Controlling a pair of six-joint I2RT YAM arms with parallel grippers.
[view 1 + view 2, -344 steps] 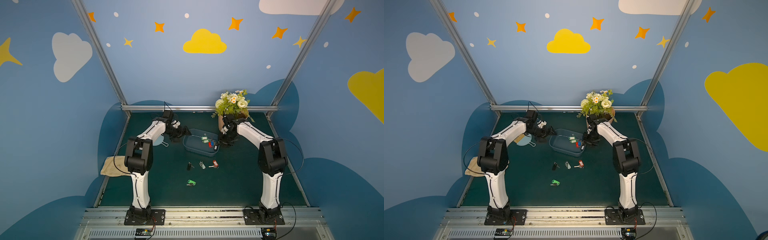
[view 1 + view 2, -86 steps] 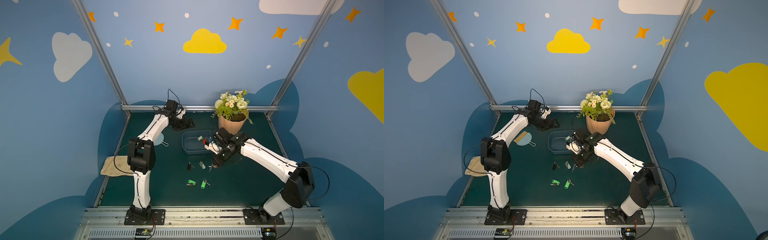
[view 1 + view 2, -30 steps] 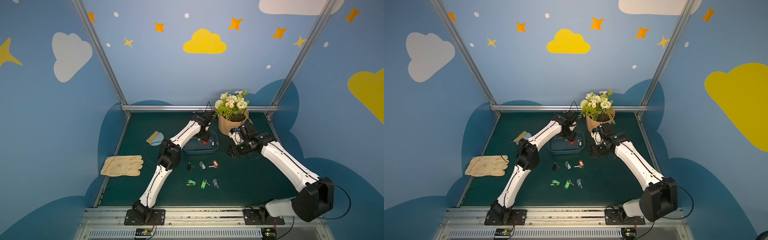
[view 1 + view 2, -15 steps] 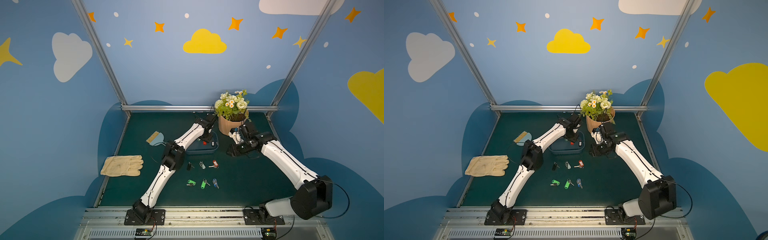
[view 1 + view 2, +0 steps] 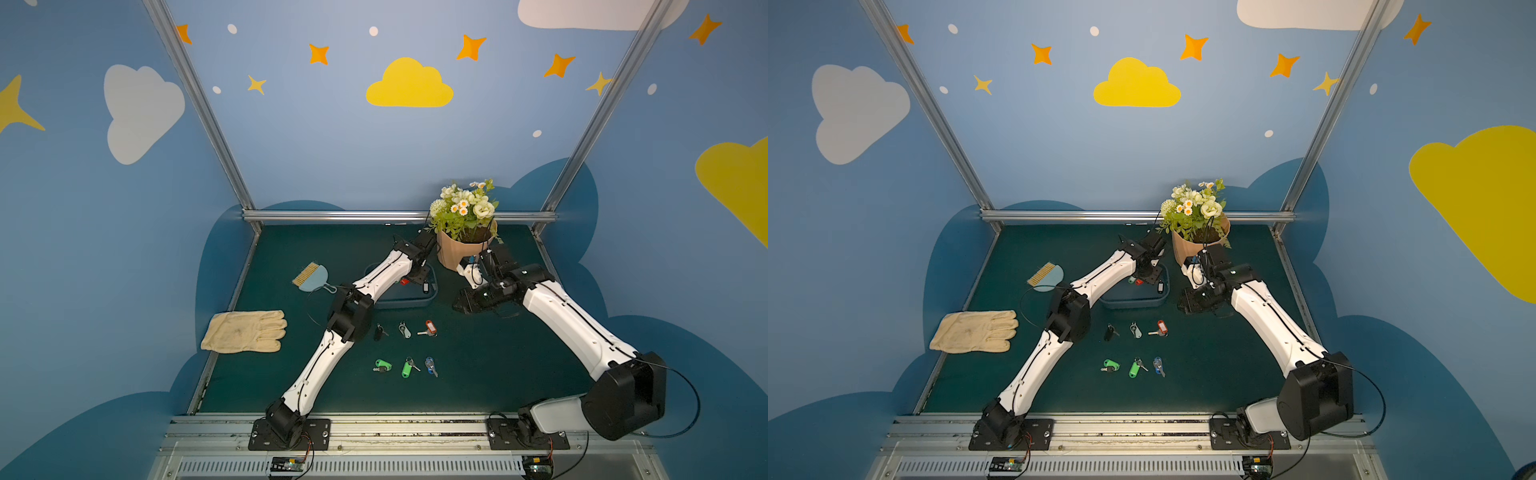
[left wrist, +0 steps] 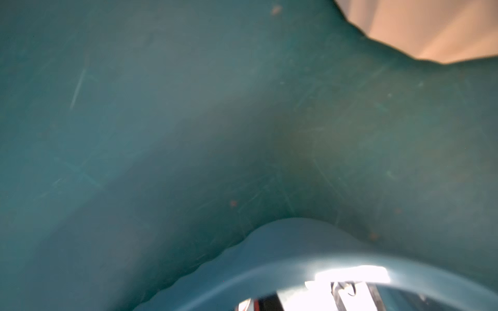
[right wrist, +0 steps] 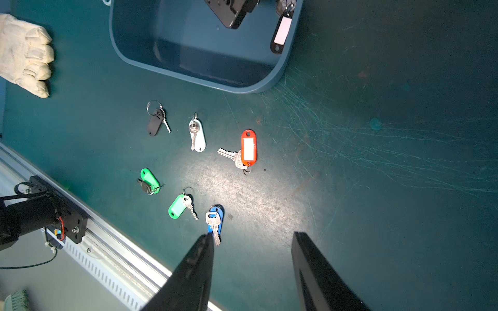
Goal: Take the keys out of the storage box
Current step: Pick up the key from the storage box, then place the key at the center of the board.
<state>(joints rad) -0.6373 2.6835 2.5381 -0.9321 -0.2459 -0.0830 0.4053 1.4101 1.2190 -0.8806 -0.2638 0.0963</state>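
The blue-grey storage box (image 5: 409,301) (image 5: 1133,302) stands mid-table. My left gripper (image 5: 419,273) (image 5: 1152,272) reaches down inside it, beside a red-tagged key (image 5: 403,281) and a green tag (image 5: 1131,279). Its jaws are hidden, and the left wrist view shows mostly the mat, the blurred box rim (image 6: 283,258) and part of the flowerpot. A black-tagged key (image 7: 280,33) lies in the box's right corner. Several keys lie on the mat in front, among them a red one (image 7: 248,150), a green one (image 7: 177,206) and a blue one (image 7: 214,220). My right gripper (image 7: 252,235) hovers open and empty, right of the box (image 5: 465,301).
A peach flowerpot (image 5: 461,253) with flowers stands just behind the box's right end, close to both wrists. A cream glove (image 5: 245,332) and a small brush (image 5: 311,276) lie on the left. The metal rail (image 5: 374,428) runs along the table's front edge.
My left gripper has dipped further down into the storage box. The right arm has barely moved and its jaws stay apart.
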